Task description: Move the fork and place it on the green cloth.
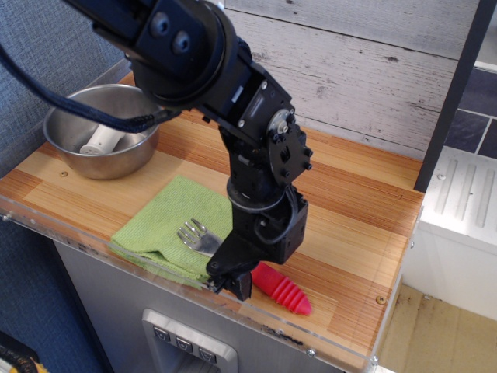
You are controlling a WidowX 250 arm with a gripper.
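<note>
The fork has a silver head (196, 235) and a red ribbed handle (281, 289). My gripper (231, 281) is shut on the fork at its neck, near the table's front edge. The fork's head is over the front right part of the green cloth (155, 225), which lies flat on the wooden table (349, 225). The red handle sticks out to the right, over bare wood beside the cloth. The fork's neck is hidden by my fingers. I cannot tell whether the fork touches the cloth.
A steel bowl (58, 144) at the back left holds a white spool-shaped piece (101, 140). A clear plastic lip (311, 342) runs along the table's front edge. A plank wall (373, 70) stands behind and a white cabinet (458, 217) to the right.
</note>
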